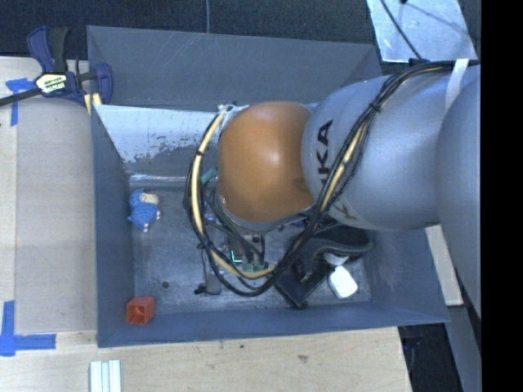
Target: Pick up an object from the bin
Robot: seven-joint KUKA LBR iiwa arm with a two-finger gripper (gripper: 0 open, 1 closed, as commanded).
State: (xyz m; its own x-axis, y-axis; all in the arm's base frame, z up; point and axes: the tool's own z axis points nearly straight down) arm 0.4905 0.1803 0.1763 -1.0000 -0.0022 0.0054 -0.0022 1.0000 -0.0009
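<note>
A small blue toy figure with a yellowish top lies by the left wall of the grey bin. A red block sits in the lower left corner, apart from it. At the lower right a white rounded piece lies just beside a black thing of unclear shape.

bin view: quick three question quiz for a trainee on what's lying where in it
1. True or false: the red block lies in the bin's lower-left corner.
2. The blue toy lies nearest which wall? A left, B right, C upper.
3. What colour is the small piece at the lower right, beside the arm?
Key: 1 true; 2 A; 3 white.
</note>
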